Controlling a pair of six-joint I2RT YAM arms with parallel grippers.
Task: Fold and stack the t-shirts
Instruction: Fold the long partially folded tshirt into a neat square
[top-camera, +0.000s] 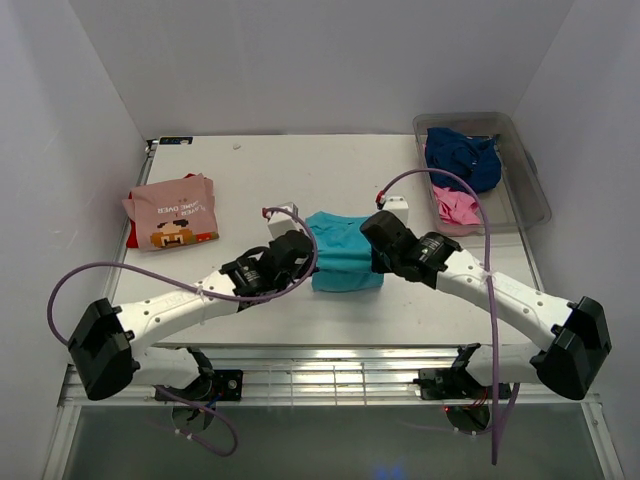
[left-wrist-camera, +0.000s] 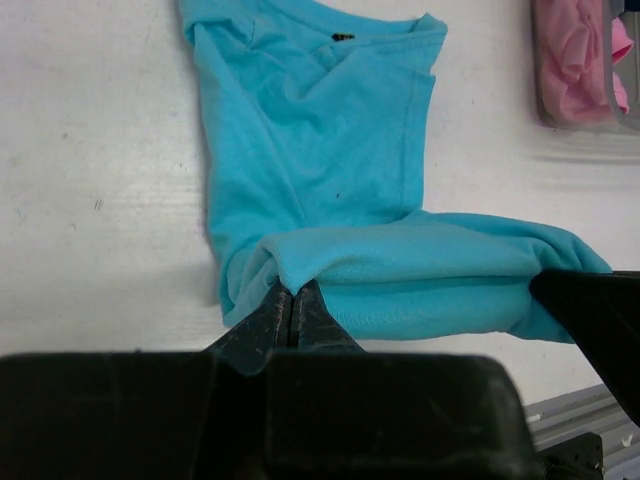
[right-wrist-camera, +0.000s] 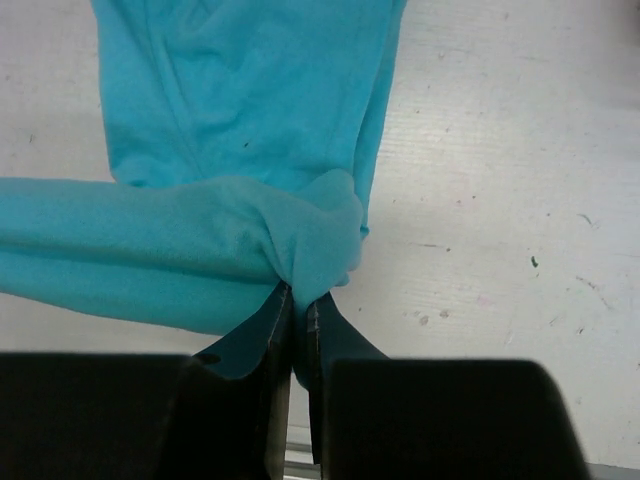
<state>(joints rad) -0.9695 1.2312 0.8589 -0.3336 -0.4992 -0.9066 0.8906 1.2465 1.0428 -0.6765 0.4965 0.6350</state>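
A turquoise t-shirt (top-camera: 342, 252) lies folded lengthwise in the middle of the table, its near hem lifted and rolled over. My left gripper (left-wrist-camera: 291, 290) is shut on the left corner of that hem of the turquoise t-shirt (left-wrist-camera: 320, 180). My right gripper (right-wrist-camera: 300, 297) is shut on the right corner of the turquoise t-shirt (right-wrist-camera: 250, 130), cloth bunched between its jaws. At the left a salmon-pink t-shirt (top-camera: 172, 210) with print lies folded on top of a red one (top-camera: 131, 236). The navy t-shirt (top-camera: 462, 155) and bright pink t-shirt (top-camera: 456, 207) lie in the tub.
A clear grey plastic tub (top-camera: 528, 190) stands at the back right of the table; its corner (left-wrist-camera: 585, 128) shows in the left wrist view. The white table (top-camera: 250, 170) ends in a metal rail at the near edge (top-camera: 330, 360). White walls close in on both sides.
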